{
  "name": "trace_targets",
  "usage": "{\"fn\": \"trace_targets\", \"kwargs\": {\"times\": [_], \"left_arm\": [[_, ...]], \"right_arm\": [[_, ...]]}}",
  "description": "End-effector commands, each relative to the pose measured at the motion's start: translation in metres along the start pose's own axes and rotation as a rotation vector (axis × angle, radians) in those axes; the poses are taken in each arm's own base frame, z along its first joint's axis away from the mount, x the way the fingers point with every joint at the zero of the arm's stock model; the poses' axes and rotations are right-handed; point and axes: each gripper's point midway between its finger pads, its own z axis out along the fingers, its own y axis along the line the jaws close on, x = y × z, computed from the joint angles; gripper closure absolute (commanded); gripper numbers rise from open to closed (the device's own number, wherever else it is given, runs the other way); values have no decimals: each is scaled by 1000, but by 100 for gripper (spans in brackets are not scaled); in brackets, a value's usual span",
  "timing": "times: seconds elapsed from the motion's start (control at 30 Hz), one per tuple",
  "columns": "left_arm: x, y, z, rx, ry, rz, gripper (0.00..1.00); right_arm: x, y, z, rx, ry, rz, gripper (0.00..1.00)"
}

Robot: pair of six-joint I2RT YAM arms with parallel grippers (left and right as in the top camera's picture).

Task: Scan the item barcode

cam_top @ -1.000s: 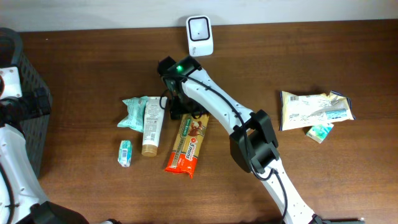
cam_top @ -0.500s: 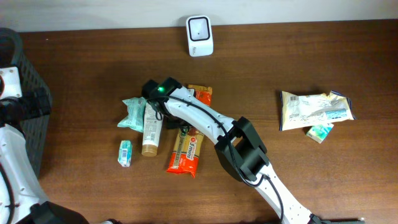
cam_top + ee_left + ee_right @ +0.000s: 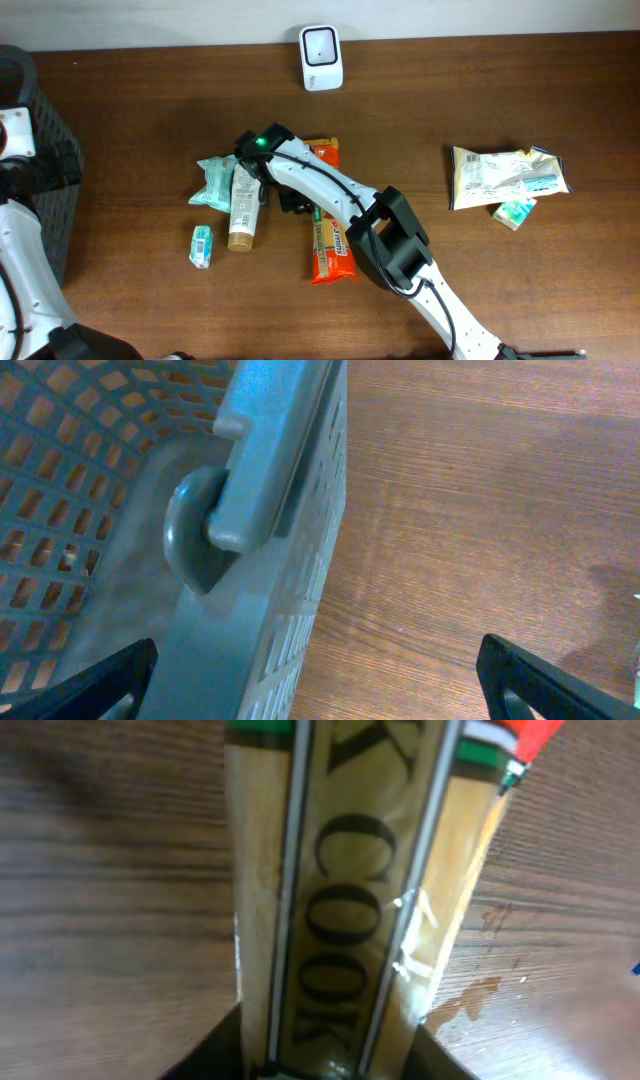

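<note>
One pack of spaghetti pinched across its width by the right gripper point(image 3: 322, 1048), long axis straight out from the claw; barcode scanner point(image 3: 321, 58) well apart, up-table.

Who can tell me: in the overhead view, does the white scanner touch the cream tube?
No, the white scanner stands alone at the top of the view, well apart from the cream tube.

Mock shop checkout: barcode scanner point(image 3: 321, 57), shopping basket point(image 3: 30, 75), packaged goods point(image 3: 508, 176) on a table point(image 3: 150, 300).
</note>
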Motion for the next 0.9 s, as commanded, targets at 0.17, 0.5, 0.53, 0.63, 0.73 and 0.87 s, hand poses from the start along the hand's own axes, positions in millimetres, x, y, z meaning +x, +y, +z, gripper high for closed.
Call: {"fn": "trace_targets", "kwargs": {"times": [0.17,0.5,0.53,0.63,0.73,0.87], "left_arm": [[-1,0,1,9,-2,-4,1],[-1,0,1,9,-2,-5,1],[-1,0,1,9,-2,-5,1],[-1,0,1,8,-2,-5,1],[-1,0,1,9,-2,-5,1],[-1,0,1,9,-2,-5,1]], "right_arm": [[-6,28,-121,-787,-40,-336,79],[-6,31,-95,-1350,62,-368,78],[-6,33,-76,-1343,71,-356,78],[-7,26,-42,-1275,77,-330,70],[-13,19,-33,-1213,34,-366,25],[-30,-5,-28,-1088,-10,-351,1]]}}
